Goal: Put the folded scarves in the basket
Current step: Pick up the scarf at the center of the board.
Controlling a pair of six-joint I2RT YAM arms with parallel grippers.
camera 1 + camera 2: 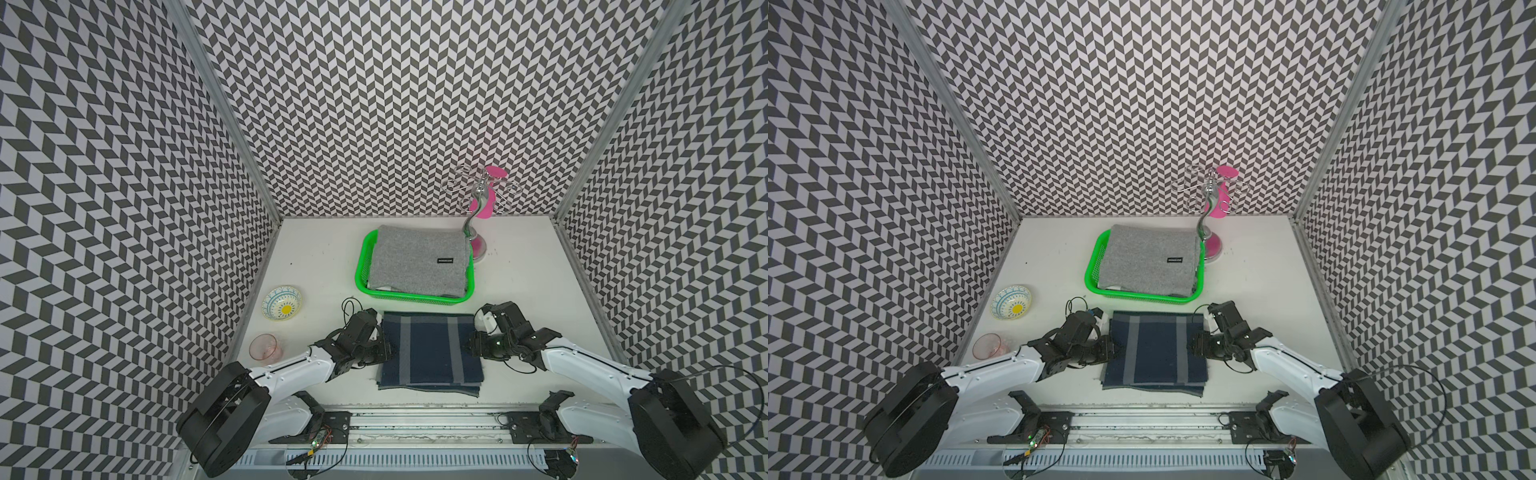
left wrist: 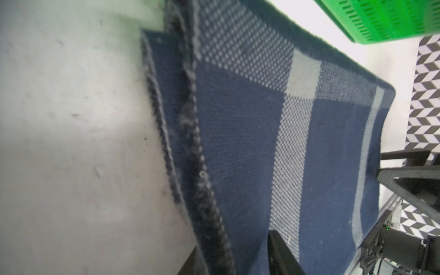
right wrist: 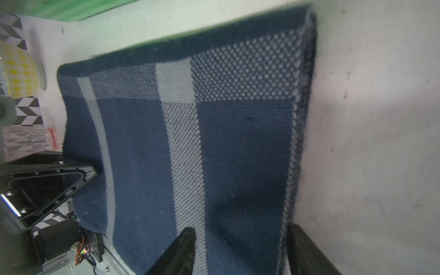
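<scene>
The folded scarf (image 1: 430, 353) (image 1: 1154, 353), navy with pale grey stripes, lies flat on the white table just in front of the green basket (image 1: 415, 296) (image 1: 1142, 296). My left gripper (image 1: 385, 347) (image 2: 233, 242) sits at the scarf's left edge, open. One of its fingers (image 2: 279, 252) is over the cloth (image 2: 250, 142) and the other is on the table side of the edge. My right gripper (image 1: 473, 345) (image 3: 240, 228) stands open at the right edge, straddling the scarf (image 3: 190, 142) the same way. A folded grey cloth (image 1: 419, 257) fills the basket.
A chrome stand with pink parts (image 1: 478, 208) rises right behind the basket's far right corner. A patterned bowl (image 1: 281, 302) and a pink-tinted glass (image 1: 264, 349) stand at the table's left side. Patterned walls close in three sides.
</scene>
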